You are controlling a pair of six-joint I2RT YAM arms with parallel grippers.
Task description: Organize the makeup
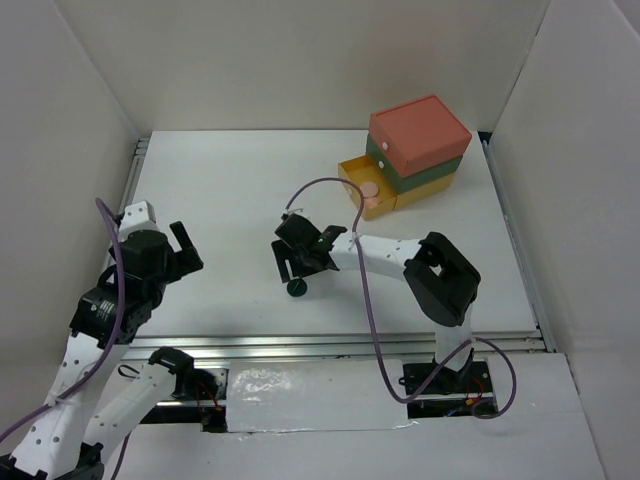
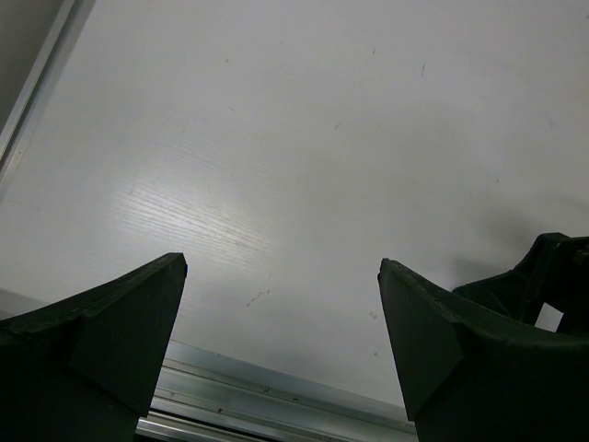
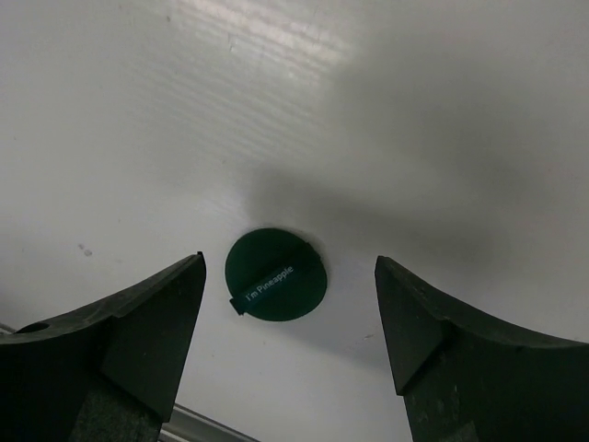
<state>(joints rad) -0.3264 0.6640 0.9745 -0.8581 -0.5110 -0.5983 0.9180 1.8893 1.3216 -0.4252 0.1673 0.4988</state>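
Lower centre, right wrist view: disc (image 3: 276,274) laid flat, label (image 3: 269,284) run lower-left to upper-right; right gripper (image 3: 290,267) spread wide, nothing held.

The dark green disc (image 3: 276,274) is seen lying flat on the white table (image 3: 138,110), "I'm Pineapple" printed across it in white. A peach round compact (image 1: 369,189) is glimpsed inside the open yellow drawer (image 1: 350,172).
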